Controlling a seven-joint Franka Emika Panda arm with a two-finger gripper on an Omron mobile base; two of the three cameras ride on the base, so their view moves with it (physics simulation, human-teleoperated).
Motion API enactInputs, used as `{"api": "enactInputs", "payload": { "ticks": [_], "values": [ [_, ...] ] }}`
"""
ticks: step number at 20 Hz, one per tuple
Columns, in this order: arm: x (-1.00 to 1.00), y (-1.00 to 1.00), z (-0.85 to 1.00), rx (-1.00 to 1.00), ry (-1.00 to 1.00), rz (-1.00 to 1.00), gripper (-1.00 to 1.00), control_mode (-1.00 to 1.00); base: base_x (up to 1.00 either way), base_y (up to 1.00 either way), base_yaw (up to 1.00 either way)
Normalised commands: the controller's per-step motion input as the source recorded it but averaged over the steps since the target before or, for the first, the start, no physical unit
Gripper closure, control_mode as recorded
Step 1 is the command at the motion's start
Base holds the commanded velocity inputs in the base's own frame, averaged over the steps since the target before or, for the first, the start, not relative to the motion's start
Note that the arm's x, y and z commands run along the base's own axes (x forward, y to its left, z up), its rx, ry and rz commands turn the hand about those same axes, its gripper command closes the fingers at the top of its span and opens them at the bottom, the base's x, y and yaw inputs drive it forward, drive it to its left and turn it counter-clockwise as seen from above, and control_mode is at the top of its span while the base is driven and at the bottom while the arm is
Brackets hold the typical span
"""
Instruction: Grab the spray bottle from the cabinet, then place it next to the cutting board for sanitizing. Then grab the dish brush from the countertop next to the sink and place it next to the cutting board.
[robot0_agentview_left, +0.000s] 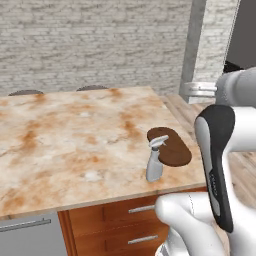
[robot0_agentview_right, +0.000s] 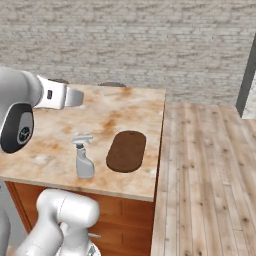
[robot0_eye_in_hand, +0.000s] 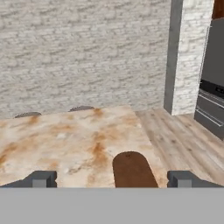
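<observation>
Pale brick walls back the left base view, where the beige marble-like countertop with orange-brown blotches spans the frame's left and middle. At its lower right the small pale grey spray bottle stands upright, touching or just beside the flat dark brown oval cutting board, so the first placement looks done.

From the right base view, the bottle sits at centre left, just left of the board, with a plank floor on the right.

Along the hand view's bottom edge the gripper shows two dark fingertips spread wide with nothing between them, the board's end between and beyond. I judge the dish brush fetch remains.
</observation>
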Motion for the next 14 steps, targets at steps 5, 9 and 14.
{"api": "enactInputs", "payload": {
  "ticks": [5, 9, 14],
  "values": [
    [-0.13, 0.24, -0.08, -0.05, 0.00, 0.01, -1.00, 1.00, -0.56, 0.23, 0.05],
    [0.00, 0.00, 0.00, 0.00, 0.00, 0.00, -1.00, 1.00, -1.00, 0.69, 0.25],
    [0.00, 0.00, 0.00, 0.00, 0.00, 0.00, -1.00, 1.00, -0.81, 1.00, 0.35]
  ]
}}
